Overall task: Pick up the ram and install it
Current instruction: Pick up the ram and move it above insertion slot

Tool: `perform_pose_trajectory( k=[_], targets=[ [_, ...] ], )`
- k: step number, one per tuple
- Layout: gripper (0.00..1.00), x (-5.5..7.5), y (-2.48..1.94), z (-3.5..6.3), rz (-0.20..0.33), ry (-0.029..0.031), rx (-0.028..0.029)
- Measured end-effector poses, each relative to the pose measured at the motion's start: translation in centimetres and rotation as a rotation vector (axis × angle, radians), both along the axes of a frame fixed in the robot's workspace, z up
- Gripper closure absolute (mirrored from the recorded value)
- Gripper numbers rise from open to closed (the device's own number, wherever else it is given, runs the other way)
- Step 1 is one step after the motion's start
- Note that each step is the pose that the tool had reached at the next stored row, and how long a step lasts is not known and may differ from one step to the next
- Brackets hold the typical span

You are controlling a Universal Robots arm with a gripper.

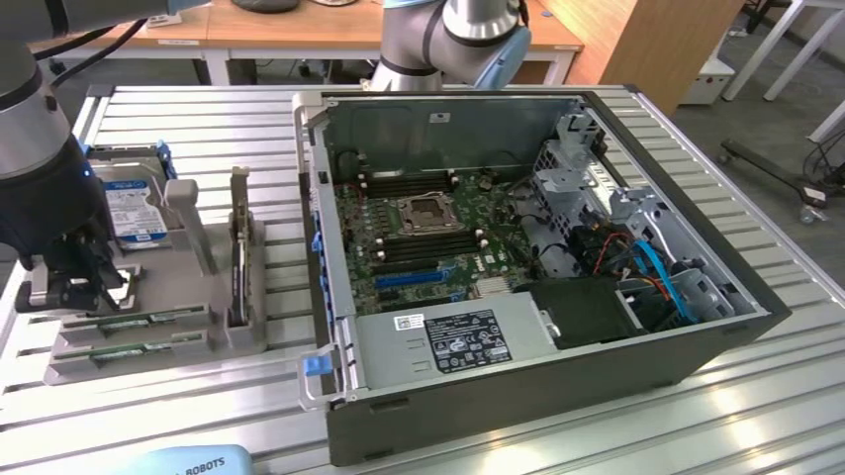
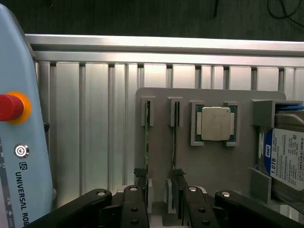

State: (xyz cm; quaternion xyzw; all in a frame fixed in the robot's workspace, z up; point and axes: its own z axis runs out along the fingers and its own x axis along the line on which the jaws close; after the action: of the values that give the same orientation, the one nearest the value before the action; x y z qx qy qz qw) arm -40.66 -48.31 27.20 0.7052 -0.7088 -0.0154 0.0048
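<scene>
"UNIVERSAL RO" was printed on the pale blue plastic pendant (image 2: 19, 142); "1.0TB" was read on the boxy silver hard drive's white label (image 2: 289, 159).

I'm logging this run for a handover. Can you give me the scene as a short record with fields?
ram: two sticks on edge in tray slots, the second at
gripper: open, holding nothing, at the sticks' ends
tray: also holds CPU and hard drive
case: lid off, beside the tray
install: not yet done
</scene>
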Motion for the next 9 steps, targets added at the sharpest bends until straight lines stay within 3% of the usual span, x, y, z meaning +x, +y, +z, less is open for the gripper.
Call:
perform_pose_trajectory(
  k=[9],
  targets=[
    [0.65, 0.0, 0.00, -1.38, 0.000, 0.0000, 0.0000]
  ],
)
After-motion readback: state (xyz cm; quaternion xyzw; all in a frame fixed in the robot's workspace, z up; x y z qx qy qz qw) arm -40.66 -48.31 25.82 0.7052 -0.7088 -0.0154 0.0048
